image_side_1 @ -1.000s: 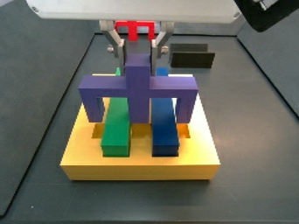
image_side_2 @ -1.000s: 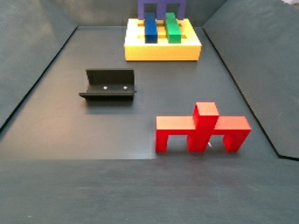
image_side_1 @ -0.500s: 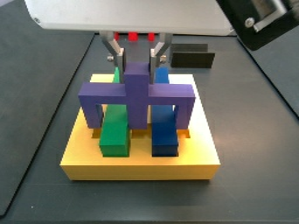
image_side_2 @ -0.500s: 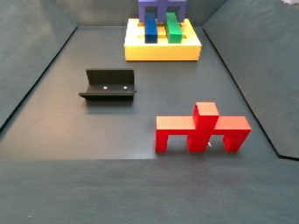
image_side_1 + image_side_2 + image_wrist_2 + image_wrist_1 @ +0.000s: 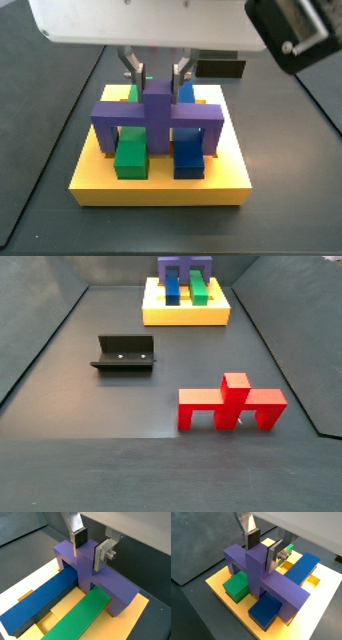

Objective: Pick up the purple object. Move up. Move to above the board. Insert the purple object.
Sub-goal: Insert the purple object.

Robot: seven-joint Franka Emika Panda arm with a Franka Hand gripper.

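Note:
The purple object [image 5: 156, 108] stands upright on the yellow board [image 5: 160, 190], its crossbar spanning the green bar [image 5: 131, 150] and the blue bar [image 5: 189, 155], its legs reaching down beside them. My gripper [image 5: 158, 72] comes down from above and is shut on the piece's central raised ridge. In both wrist views the gripper [image 5: 263, 551] [image 5: 90, 549] has one dark pad and one silver plate pressed against opposite sides of the ridge of the purple object [image 5: 264, 582] [image 5: 87, 567]. In a side view the purple object [image 5: 171, 268] shows at the far end, on the board [image 5: 187, 314].
A red pronged piece [image 5: 230, 404] stands on the dark floor near the front right. The fixture [image 5: 126, 353] sits mid-floor to the left and shows behind the board as the fixture [image 5: 221, 68]. Raised walls edge the floor.
The gripper has come down with the purple object; its legs now sit lower over the green and blue bars, closer into the board. The red piece and fixture have not moved.

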